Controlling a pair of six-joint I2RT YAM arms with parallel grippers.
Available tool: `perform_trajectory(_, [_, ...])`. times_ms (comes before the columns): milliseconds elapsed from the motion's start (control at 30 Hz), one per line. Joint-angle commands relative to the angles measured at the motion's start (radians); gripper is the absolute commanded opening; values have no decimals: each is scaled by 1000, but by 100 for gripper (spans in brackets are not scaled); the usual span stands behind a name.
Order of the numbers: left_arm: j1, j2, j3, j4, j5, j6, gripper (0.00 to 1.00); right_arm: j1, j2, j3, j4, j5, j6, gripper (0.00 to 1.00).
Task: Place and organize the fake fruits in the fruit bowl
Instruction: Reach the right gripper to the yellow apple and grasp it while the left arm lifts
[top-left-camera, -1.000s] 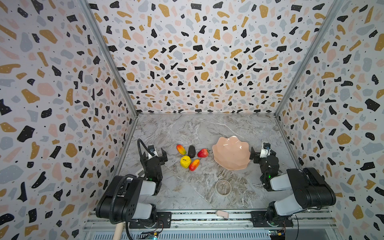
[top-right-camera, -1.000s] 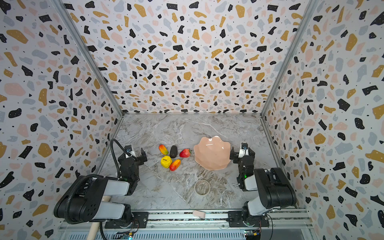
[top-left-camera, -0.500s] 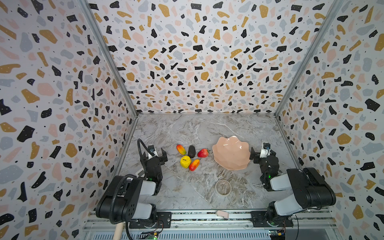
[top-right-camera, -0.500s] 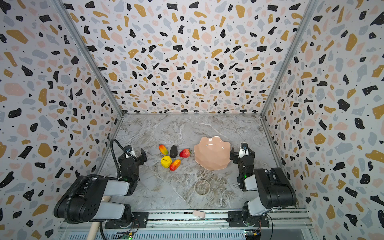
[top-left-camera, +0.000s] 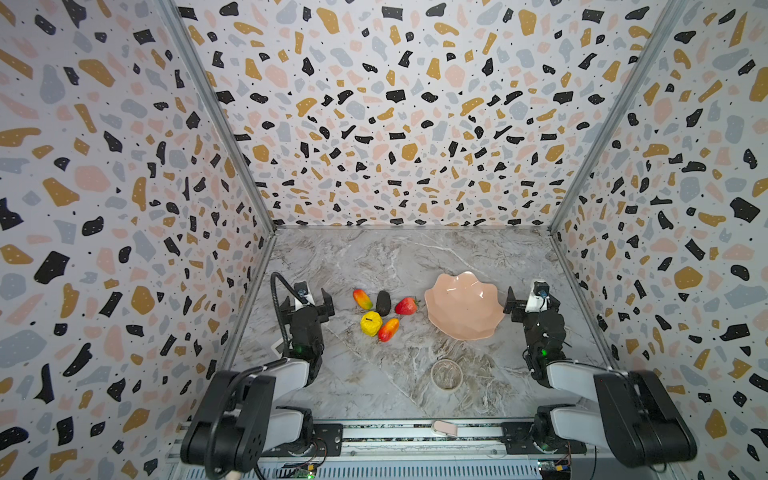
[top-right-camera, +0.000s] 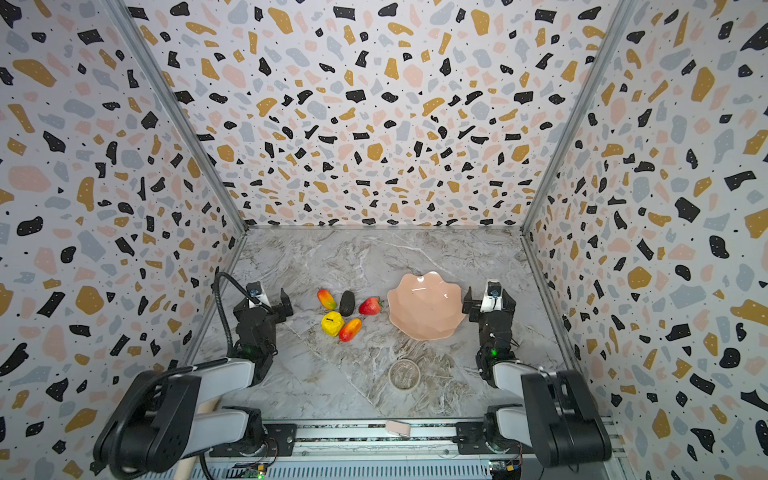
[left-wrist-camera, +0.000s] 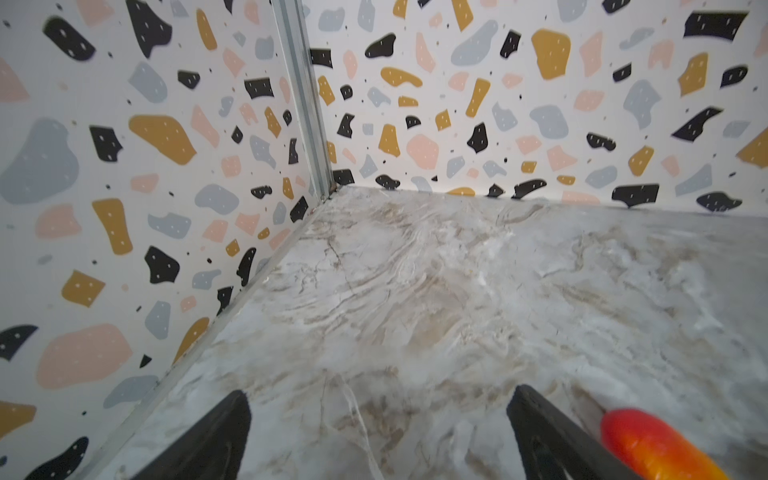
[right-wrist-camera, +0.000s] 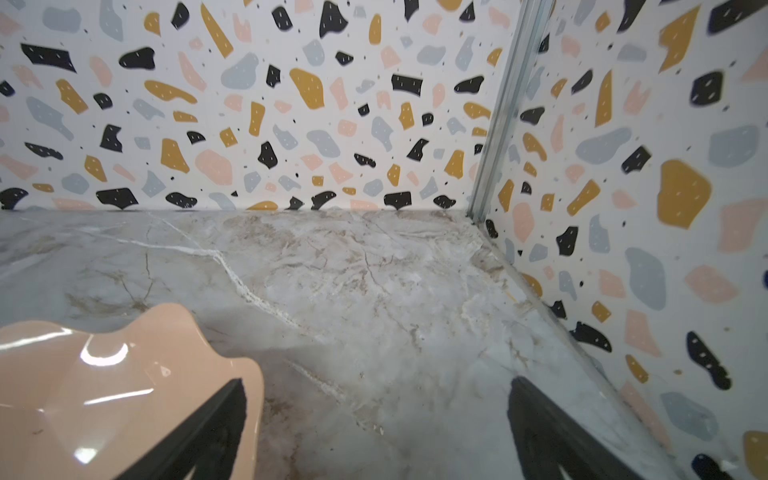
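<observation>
Just beside the right tool (right-wrist-camera: 376, 384) sits the fruit bowl (right-wrist-camera: 104, 374).

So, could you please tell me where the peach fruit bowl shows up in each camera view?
Top view: fruit bowl right of centre, just right of the strawberry.
Top view: fruit bowl right of centre again.
Left wrist: not in it.
Right wrist: fruit bowl in the foreground, partly behind one end effector finger.
Shared landmark: the marble table, visible in all four.

Glossy peach fruit bowl (top-left-camera: 464, 307) (bright highlights), marble-look matt table (top-left-camera: 374, 257), clear small dish (top-left-camera: 446, 374), bumpy yellow fruit (top-left-camera: 370, 323)
</observation>
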Motion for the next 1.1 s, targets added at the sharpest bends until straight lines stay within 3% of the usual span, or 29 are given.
perform_trajectory(0, [-19,-122,156,-312,-37,-45,100,61,-132,136,-303,18,-54,99])
perform_trajectory(200, [-40,-229,432,-809,117,-120,100,225,-173,358,-637,-140,-84,99])
perform_trajectory(267, [-41,-240,526,-969,179,-122,100,309,-144,445,-741,-146,-86,99])
perform_trajectory(433, [-42,-234,683,-1266,194,-77,100,446,-10,652,-958,-265,-28,99])
perform_trajectory(733, [-41,-221,651,-1383,290,-16,100,689,334,977,-1187,-271,-82,99])
perform_trajectory(1067, [-42,-226,643,-1360,327,2,100,808,564,1115,-1225,-342,-62,99])
